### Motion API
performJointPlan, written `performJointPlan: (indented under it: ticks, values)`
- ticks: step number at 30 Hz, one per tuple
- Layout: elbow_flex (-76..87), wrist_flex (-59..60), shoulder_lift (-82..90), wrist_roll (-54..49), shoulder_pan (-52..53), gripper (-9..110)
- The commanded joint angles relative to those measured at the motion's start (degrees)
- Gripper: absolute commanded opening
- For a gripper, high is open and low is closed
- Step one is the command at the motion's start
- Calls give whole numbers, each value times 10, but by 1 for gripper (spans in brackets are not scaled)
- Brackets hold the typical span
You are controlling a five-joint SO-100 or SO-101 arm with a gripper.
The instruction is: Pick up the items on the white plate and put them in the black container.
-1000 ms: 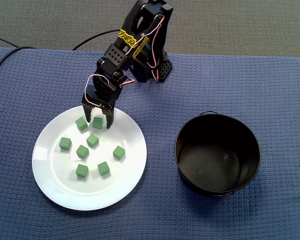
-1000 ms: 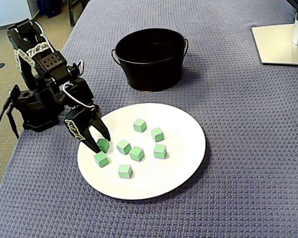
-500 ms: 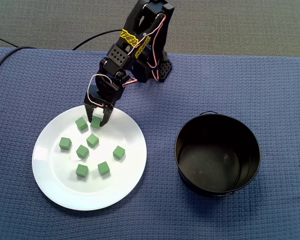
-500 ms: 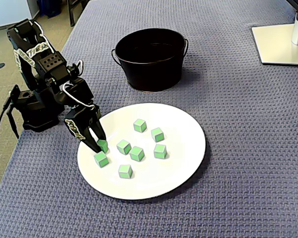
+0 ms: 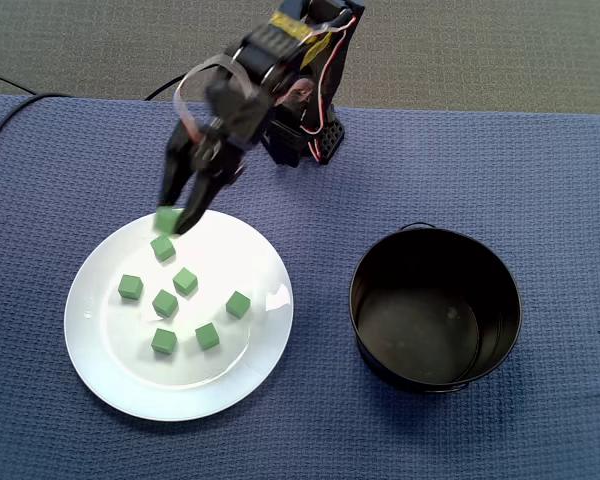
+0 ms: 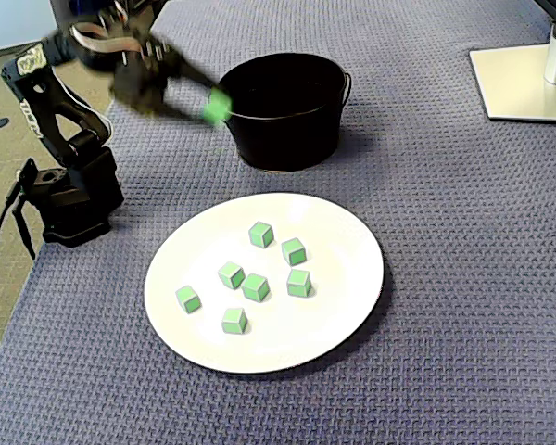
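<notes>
Resting nearest on the blue waffle-weave cloth (image 6: pixel 445 371): one white round plate (image 6: pixel 338 306), which lies low and left in a fixed view from above (image 5: pixel 110 375).

Contents of plate: seven small green cubes (image 6: pixel 255 286), loose, none touching another, spread over the plate's middle and left part (image 5: pixel 164 302).

Next, farther back: one black metal bucket-shaped container (image 6: pixel 278 139) with thin wire handle, upright, mouth open. It stands apart from the plate, beyond it in a fixed view and to its right in a fixed view from above (image 5: pixel 365 300).

Above the cloth: one black two-finger gripper (image 5: pixel 172 224), fingers closed to a narrow gap on one held green cube (image 5: pixel 167 219), the eighth of the set. From above, this cube lines up with the plate's far left rim, just beyond the nearest cube on the plate. In a fixed view from the side the gripper (image 6: pixel 211 104) is blurred. There the held green cube (image 6: pixel 220 106) hangs in the air, well clear of the plate, and shows against the container's left rim. How high it hangs cannot be told.

Farthest items: one black robot arm with yellow bands (image 5: pixel 280 30). Its base (image 6: pixel 69 199) stands at the cloth's left edge in that view, which is the far edge in the view from above. One white flat stand foot (image 6: pixel 524 83) sits at far right.
</notes>
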Motion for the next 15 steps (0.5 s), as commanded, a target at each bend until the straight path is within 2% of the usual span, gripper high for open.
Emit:
performJointPlan:
  ticks: [1, 5, 9, 15]
  values:
    - [-180, 111, 24, 52, -111, 0]
    - [-417, 290, -74, 125, -228, 0]
    - [-503, 414, -127, 152, -374, 0]
    - [-354, 440, -182, 180, -517, 0]
